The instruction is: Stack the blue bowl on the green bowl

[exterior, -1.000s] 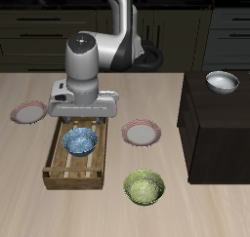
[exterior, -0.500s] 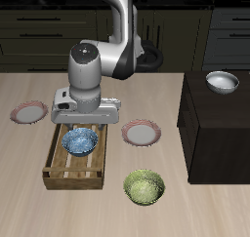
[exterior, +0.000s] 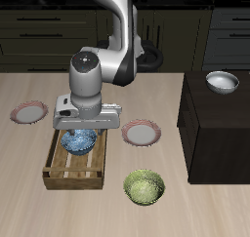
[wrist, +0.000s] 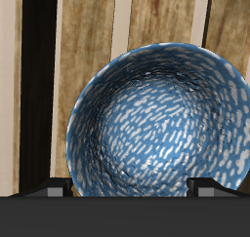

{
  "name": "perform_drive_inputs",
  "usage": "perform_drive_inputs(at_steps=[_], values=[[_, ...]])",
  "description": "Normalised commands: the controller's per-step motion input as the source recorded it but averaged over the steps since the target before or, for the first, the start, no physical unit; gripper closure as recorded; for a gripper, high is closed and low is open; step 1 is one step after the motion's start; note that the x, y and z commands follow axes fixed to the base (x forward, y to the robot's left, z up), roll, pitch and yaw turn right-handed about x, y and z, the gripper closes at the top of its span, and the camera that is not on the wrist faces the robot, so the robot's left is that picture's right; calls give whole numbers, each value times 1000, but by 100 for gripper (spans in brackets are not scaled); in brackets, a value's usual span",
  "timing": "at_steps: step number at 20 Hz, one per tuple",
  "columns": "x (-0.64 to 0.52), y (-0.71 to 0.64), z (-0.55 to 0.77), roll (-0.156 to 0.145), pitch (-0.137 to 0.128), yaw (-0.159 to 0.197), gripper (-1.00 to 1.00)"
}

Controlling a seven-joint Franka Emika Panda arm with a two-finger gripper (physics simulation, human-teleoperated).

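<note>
Hand (exterior: 82,127) hangs right over the mottled blue round bowl (exterior: 80,140) in the slatted wooden crate (exterior: 61,174), grip width unclear, nothing lifted yet; mottled olive-green bowl (exterior: 145,187) waits at the crate's 4 o'clock on the tabletop (exterior: 29,207).

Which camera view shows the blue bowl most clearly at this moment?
The wrist view shows it best: the blue bowl fills the picture, its mottled inside plain, on the slats of the wooden tray. In the exterior view the bowl is small and its back is hidden by the gripper above it.
</note>
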Motion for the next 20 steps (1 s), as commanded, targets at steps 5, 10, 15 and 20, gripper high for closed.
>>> perform_drive_inputs(at_steps=[5, 10, 15, 20], values=[[-64, 148, -258, 18, 19, 20, -100], [-46, 135, -277, 19, 24, 12, -100], [-87, 186, -364, 43, 35, -19, 100], [-56, 189, 83, 43, -22, -9, 100]])
